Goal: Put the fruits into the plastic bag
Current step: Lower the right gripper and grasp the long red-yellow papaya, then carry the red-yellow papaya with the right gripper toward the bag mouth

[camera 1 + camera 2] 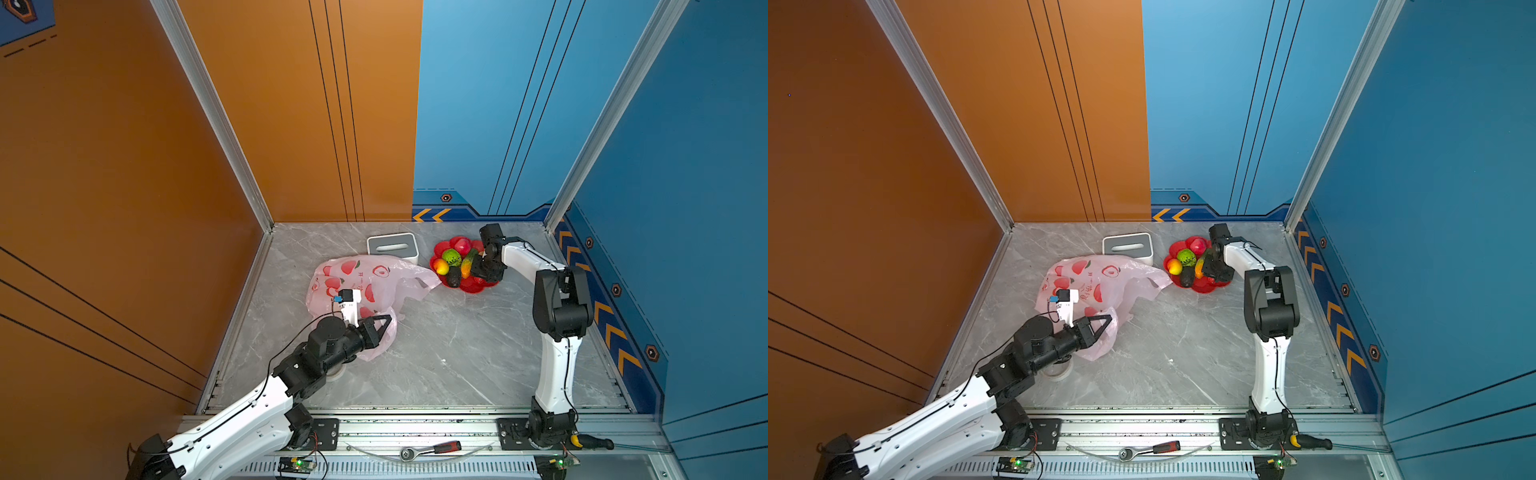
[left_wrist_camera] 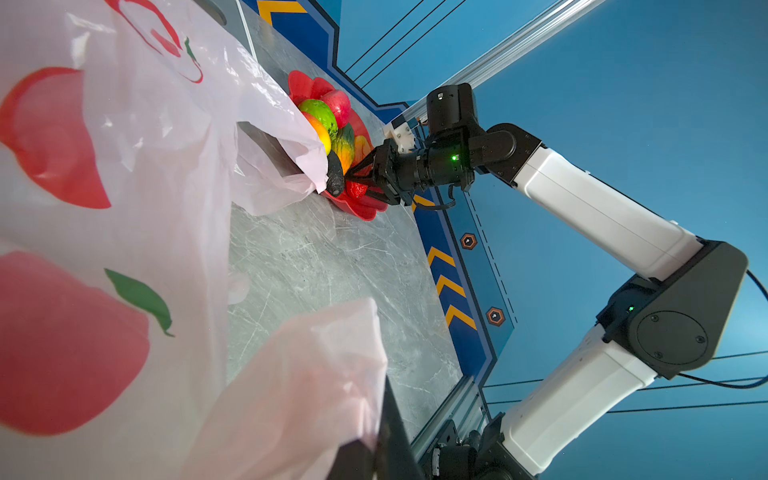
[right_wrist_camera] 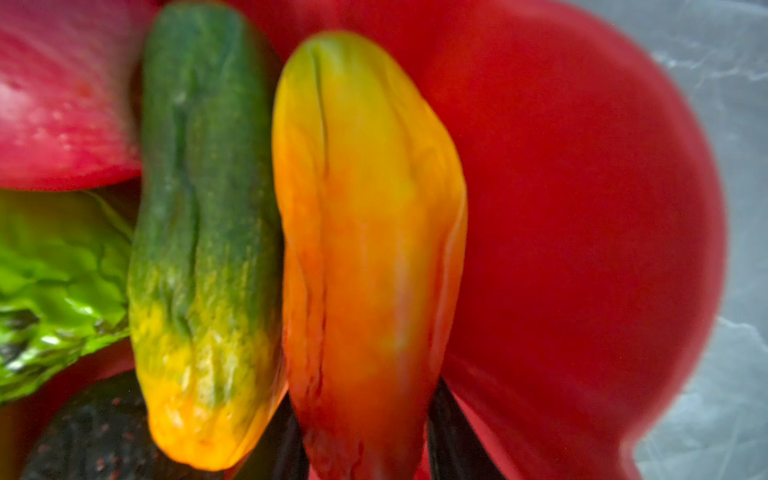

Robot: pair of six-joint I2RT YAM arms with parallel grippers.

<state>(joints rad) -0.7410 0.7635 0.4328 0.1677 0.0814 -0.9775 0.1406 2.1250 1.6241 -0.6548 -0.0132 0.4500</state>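
Observation:
The plastic bag lies crumpled on the marble table, pale pink with red apple prints. My left gripper is shut on a fold of its near edge. The fruits sit piled in a red flower-shaped dish: a green round one, a pink-red one, a yellow-red one and a dark avocado. My right gripper reaches into the dish. Both its fingers press the sides of a yellow-orange mango, next to a green-yellow one.
A white-and-grey tissue box stands behind the bag, left of the dish. A tape roll lies under my left arm. On the front rail lie a red-handled ratchet and a screwdriver. Walls close in on three sides.

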